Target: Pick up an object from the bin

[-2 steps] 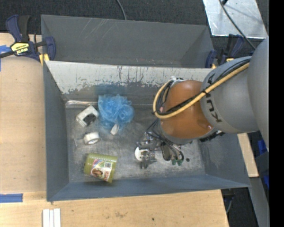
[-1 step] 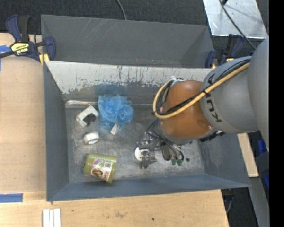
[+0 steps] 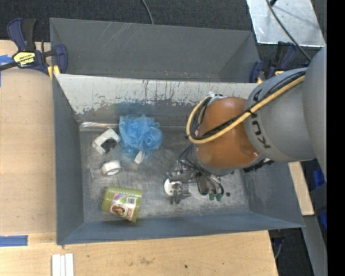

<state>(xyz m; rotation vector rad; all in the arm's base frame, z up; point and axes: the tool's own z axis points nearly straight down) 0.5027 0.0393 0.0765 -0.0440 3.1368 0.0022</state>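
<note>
White round scrap (image 3: 171, 184) lies mid-front on the bin (image 3: 68, 171) floor, right beside your claw (image 3: 188, 188), which sits low there, likely to take it; open or closed, you cannot tell.

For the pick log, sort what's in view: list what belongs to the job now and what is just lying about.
In the job: gripper, low in the grey bin, right of centre; small white thing beside it, the nearest.
Lying about: blue mesh pouf; white-and-black piece; small white roll; green can on its side.
</note>
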